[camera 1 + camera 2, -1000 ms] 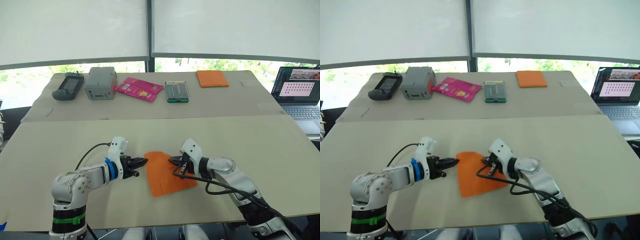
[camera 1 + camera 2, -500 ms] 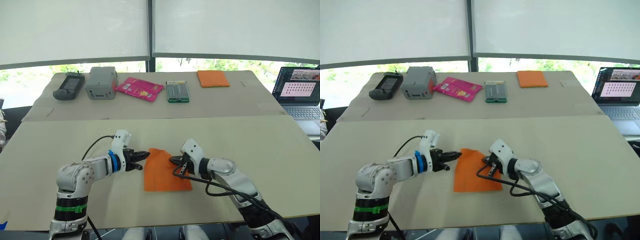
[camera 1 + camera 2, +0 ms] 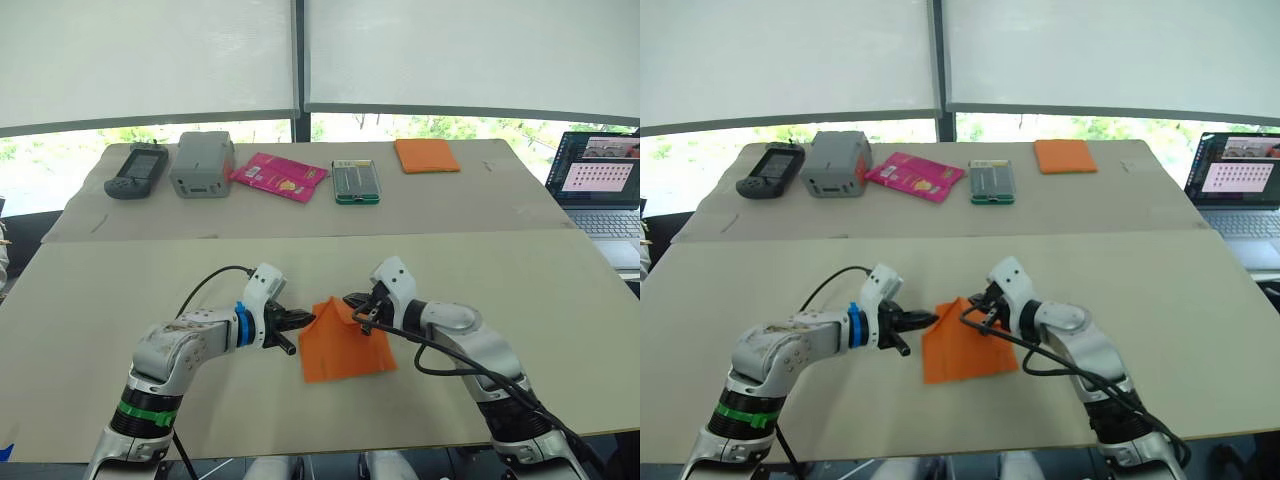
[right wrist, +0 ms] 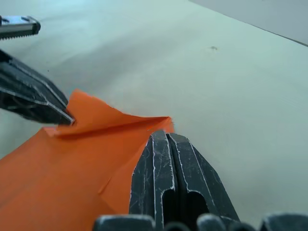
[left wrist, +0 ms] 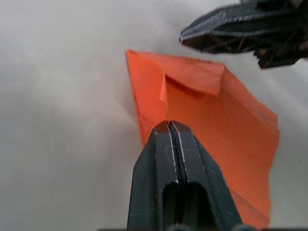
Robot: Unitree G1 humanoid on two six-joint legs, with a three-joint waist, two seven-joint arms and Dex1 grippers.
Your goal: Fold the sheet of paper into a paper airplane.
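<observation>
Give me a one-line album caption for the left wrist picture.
Closed left gripper pressing on the sheet of paper, one corner folded over, right gripper just beyond it.

The sheet of paper (image 3: 345, 345) has been turned and slid a little toward the right. Its far corner has been lifted up off the tabletop (image 3: 120, 290). The left gripper (image 3: 305, 320) has been moved in until its closed jaws touch the paper's left edge, and the right gripper (image 3: 352, 300) has been raised to the lifted corner.
</observation>
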